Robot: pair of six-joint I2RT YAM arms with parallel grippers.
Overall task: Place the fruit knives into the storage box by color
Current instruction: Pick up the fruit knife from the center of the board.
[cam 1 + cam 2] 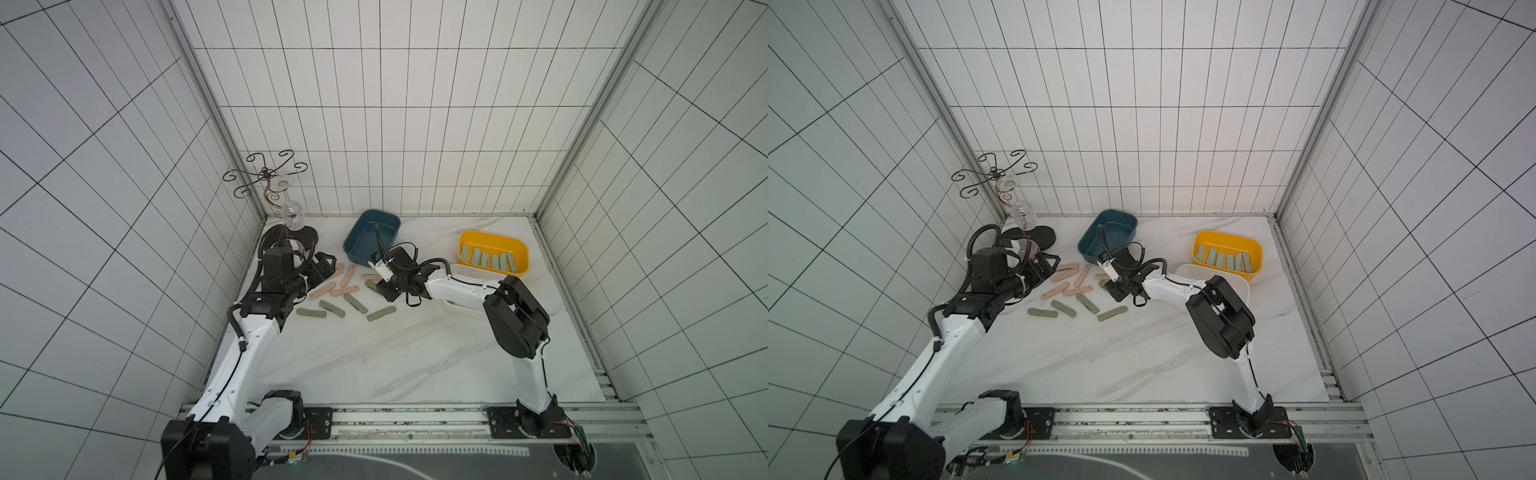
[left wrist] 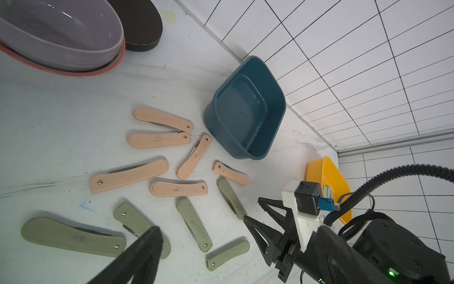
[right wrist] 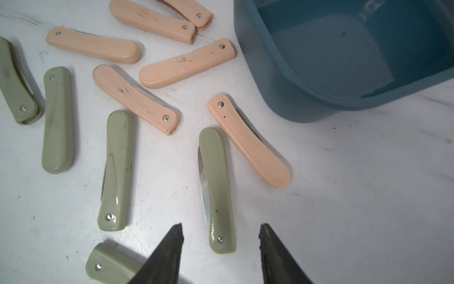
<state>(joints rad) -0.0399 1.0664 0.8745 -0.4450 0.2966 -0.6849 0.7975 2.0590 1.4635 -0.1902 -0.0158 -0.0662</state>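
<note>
White tiled walls box in a marble table (image 1: 374,353). My right pincer (image 3: 220,227) stands released and empty, its jaws astride the rivet end of an olive knife (image 3: 217,186) near the blue box (image 3: 344,61). I judge the knife light, stiff and slick, so I'd pinch mid-handle, wary of the blade sliver the right wrist view shows plainly. The top views show pale knives (image 1: 492,262) in the yellow box (image 1: 498,242). My left pincer (image 1: 330,268) is released too.

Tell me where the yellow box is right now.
In both top views the yellow box sits at the back right, holding pale mint knives, just behind the white box.
</note>
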